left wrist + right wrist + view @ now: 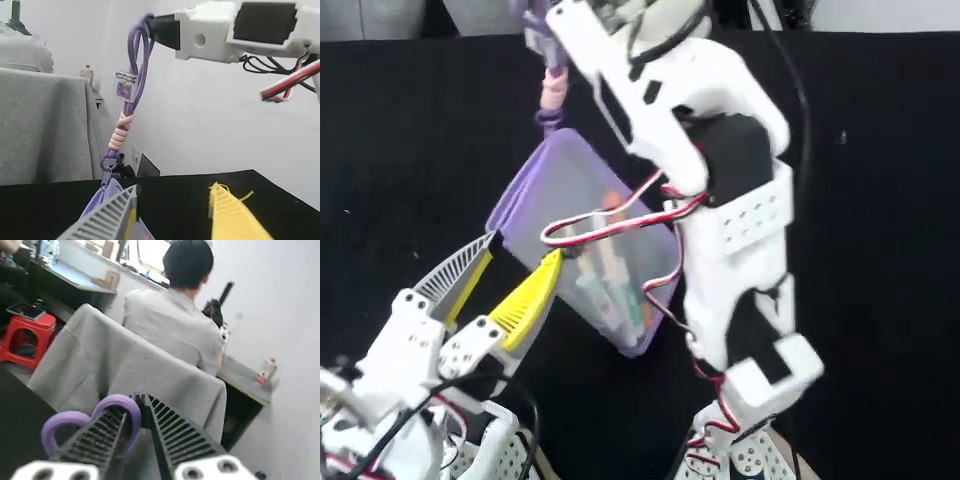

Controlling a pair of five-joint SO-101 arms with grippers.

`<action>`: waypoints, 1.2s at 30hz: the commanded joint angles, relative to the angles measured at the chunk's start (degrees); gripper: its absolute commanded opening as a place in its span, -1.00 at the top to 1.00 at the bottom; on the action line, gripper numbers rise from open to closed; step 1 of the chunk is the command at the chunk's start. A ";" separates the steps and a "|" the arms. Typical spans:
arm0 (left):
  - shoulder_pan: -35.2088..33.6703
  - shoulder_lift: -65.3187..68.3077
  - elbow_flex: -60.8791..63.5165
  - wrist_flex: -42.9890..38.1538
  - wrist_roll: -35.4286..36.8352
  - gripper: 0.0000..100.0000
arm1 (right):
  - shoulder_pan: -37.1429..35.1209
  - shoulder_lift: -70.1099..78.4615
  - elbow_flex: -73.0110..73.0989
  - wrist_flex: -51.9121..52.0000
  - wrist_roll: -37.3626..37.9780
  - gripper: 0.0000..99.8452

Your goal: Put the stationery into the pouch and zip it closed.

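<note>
A translucent purple pouch [570,190] hangs tilted above the black table, with several pens [610,285] lying inside at its lower end. Its purple strap [135,60] with a pink coil [120,132] runs up to my right gripper [542,22], which is shut on the strap's loop [120,407]. My left gripper [527,247] stands open at the pouch's lower left edge. Its grey finger [460,268] lies just outside that edge, and its yellow finger [532,292] is in front of the pouch. In the left wrist view the pouch's top corner [107,192] lies beside the grey finger [112,212].
The right arm's white body [740,230] with red and white wires [620,225] crosses in front of the pouch's right side. Black cloth [880,200] covers the table. A grey draped cloth [45,125] stands beyond the table's far edge.
</note>
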 commanded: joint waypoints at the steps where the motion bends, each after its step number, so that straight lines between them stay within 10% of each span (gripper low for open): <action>1: -0.22 -0.09 2.15 -1.93 0.53 0.53 | -2.46 1.36 -16.04 4.31 1.67 0.98; 27: -0.92 -0.26 -0.13 -1.41 0.09 0.53 | -7.12 -14.99 -5.32 10.73 -1.85 0.98; 36: -17.89 -0.26 -4.26 -1.85 0.53 0.53 | -13.10 -26.33 -6.64 27.16 -1.93 0.98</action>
